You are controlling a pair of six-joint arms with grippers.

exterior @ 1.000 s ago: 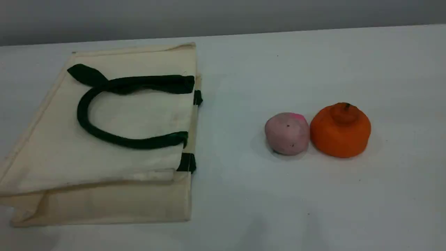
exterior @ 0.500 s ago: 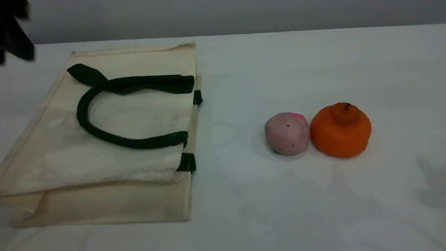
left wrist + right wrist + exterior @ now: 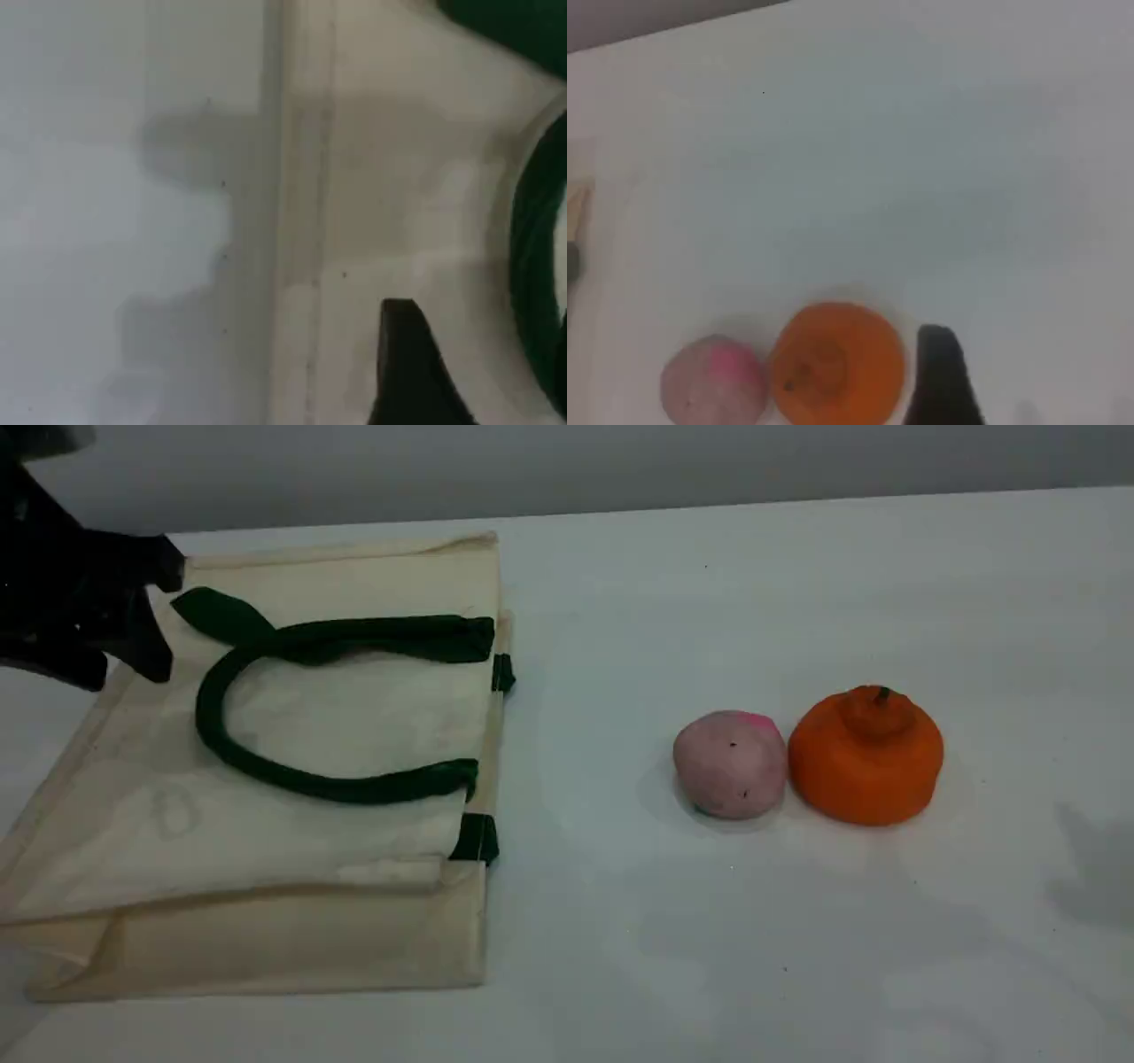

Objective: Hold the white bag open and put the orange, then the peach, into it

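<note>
Two fruits touched mid-table: peach (image 3: 730,765) left of orange (image 3: 866,755). White bag (image 3: 266,824) lay flat, far left. Left gripper (image 3: 133,615) spread open, empty, above bag's corner. Right gripper (image 3: 939,376) empty high above table; spread unclear.

A bare test bench: plain white table (image 3: 620,957) against a blank grey wall (image 3: 567,460).
</note>
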